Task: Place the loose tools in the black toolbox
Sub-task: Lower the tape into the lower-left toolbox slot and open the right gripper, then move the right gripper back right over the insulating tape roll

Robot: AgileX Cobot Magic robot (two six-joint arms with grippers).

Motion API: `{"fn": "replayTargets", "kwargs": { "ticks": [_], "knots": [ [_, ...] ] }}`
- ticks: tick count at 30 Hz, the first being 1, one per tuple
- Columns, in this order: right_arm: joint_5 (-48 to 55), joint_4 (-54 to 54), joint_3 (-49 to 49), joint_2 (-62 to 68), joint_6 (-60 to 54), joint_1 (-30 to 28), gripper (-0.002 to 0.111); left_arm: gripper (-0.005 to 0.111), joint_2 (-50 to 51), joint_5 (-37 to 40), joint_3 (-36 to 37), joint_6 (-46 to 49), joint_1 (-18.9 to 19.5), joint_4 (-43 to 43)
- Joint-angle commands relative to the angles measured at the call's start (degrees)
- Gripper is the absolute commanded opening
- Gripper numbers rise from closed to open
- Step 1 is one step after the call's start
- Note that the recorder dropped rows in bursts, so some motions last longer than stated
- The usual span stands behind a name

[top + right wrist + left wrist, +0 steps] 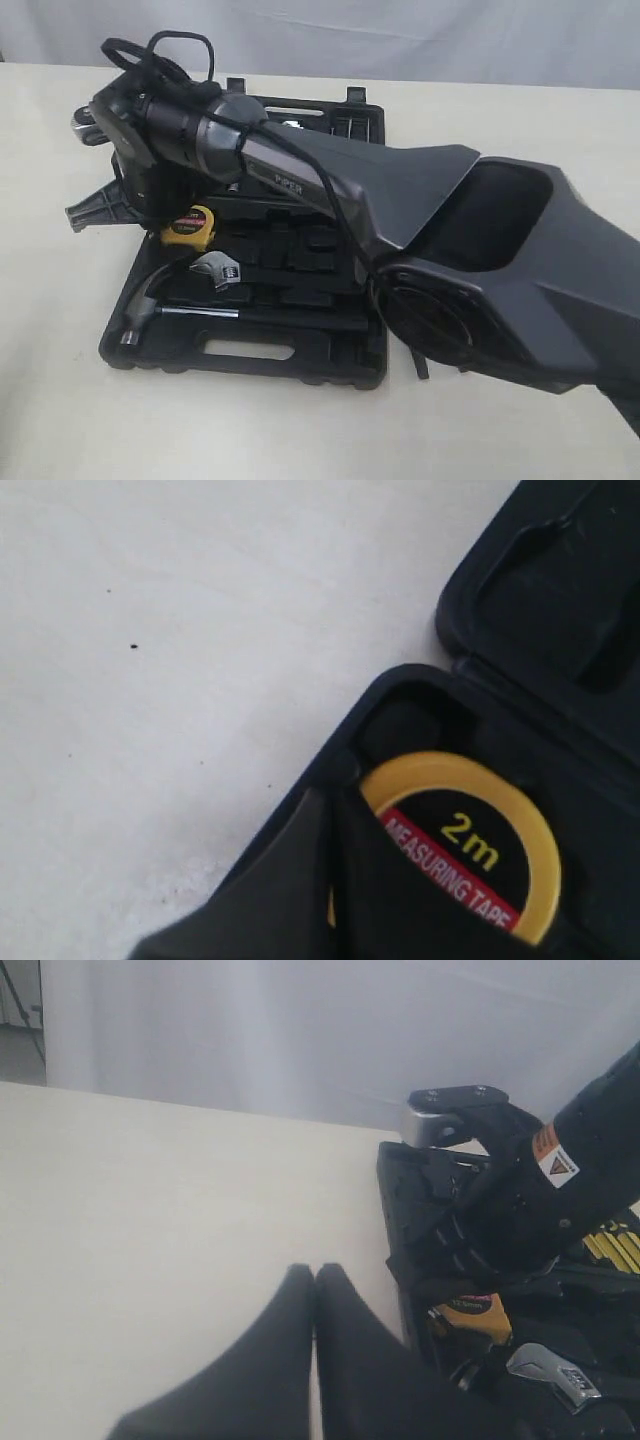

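The black toolbox [250, 372] lies open on the table. A yellow "2m" tape measure [188, 226] sits in a recess at its left side, close up in the right wrist view [470, 830]. My right arm [300, 180] reaches across the box. Its gripper [325, 798] is shut, fingertips over the tape measure's edge by the toolbox's [520, 610] corner, nothing seen between them. My left gripper [314, 1272] is shut and empty over bare table left of the toolbox [400, 1190]. The tape roll and utility knife are out of view; the pliers' handle ends show below my right arm, right of the box.
A silver-headed hammer [150, 300] and an adjustable wrench [222, 270] lie in the box's front half. Yellow-black screwdrivers [615, 1245] show under the right arm. Bare table [60, 400] lies left of and in front of the box. A pale curtain [300, 1030] hangs behind.
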Motion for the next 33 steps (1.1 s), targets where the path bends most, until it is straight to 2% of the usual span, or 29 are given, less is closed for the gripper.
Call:
{"fn": "replayTargets", "kwargs": {
  "ticks": [1, 17, 27, 33],
  "knots": [
    [1.9, -3.6, 0.3, -2.3, -1.1, -0.2, -0.001, 0.000, 0.2, 0.1, -0.3, -0.1, -0.3, 0.2],
    [6.1, -4.7, 0.3, 0.0, -2.2, -0.2, -0.001, 0.000, 0.2, 0.1, -0.3, -0.1, -0.3, 0.2],
    [10.9, -4.3, 0.3, -10.6, -7.5, -0.3, -0.001, 0.000, 0.2, 0.1, -0.3, -0.1, -0.3, 0.2],
    [13.3, -3.7, 0.9, -16.2, -11.0, -2.8, -0.001, 0.000, 0.2, 0.1, -0.3, -0.1, -0.3, 0.2]
  ]
}}
